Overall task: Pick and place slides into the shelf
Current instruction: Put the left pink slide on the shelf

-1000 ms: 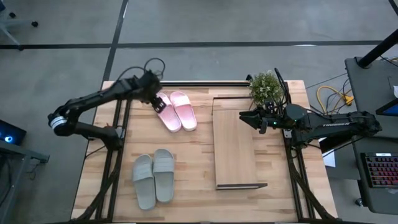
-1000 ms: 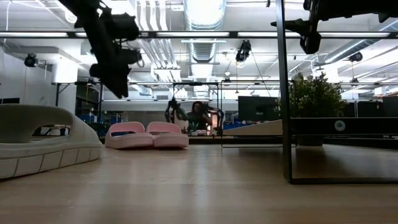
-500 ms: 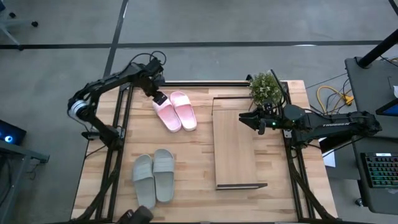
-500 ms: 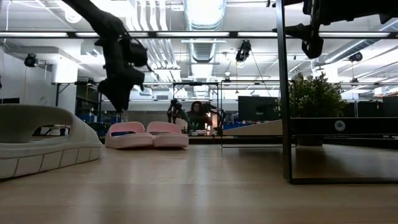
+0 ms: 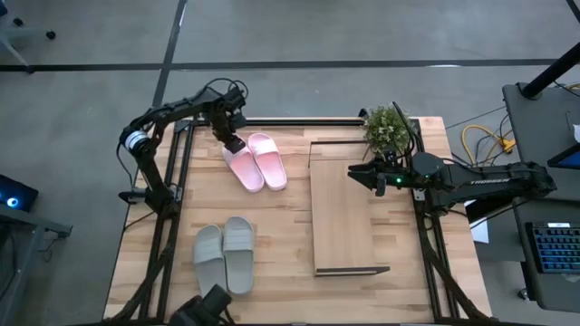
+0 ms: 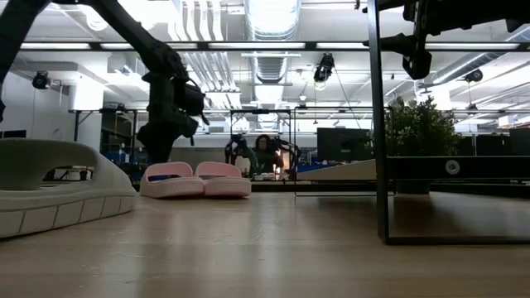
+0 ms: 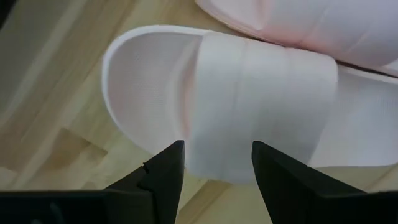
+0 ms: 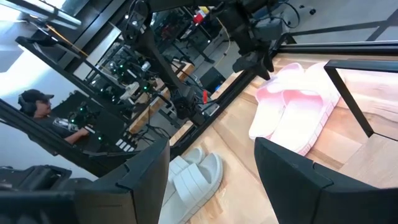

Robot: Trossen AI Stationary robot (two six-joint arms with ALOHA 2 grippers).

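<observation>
The pale pink pair lies on its soles at the table's far left, the left slide [image 5: 245, 168] beside the right one [image 5: 268, 160]. My left gripper [image 5: 232, 143] is open and points down just above the left pink slide [image 7: 249, 106]. Its fingers [image 7: 163, 169] stand on either side of the strap's edge [image 7: 217, 168], and I see no touch. The grey-green pair [image 5: 224, 257] lies near the table's near left. The shelf [image 5: 343, 217] lies right of the middle. My right gripper [image 5: 355, 172] is open and empty above the shelf's far end.
A potted plant [image 5: 387, 129] stands at the shelf's far right corner. The shelf's black frame post [image 6: 379, 124] rises in the low view. A person [image 8: 37, 106] sits in the room beyond the table. Bare tabletop [image 5: 281, 226] lies between the slides and the shelf.
My left gripper has come down toward the left pink slide and has turned to point more steeply down, while its arm has swung toward the table's far edge. The slides have not moved.
</observation>
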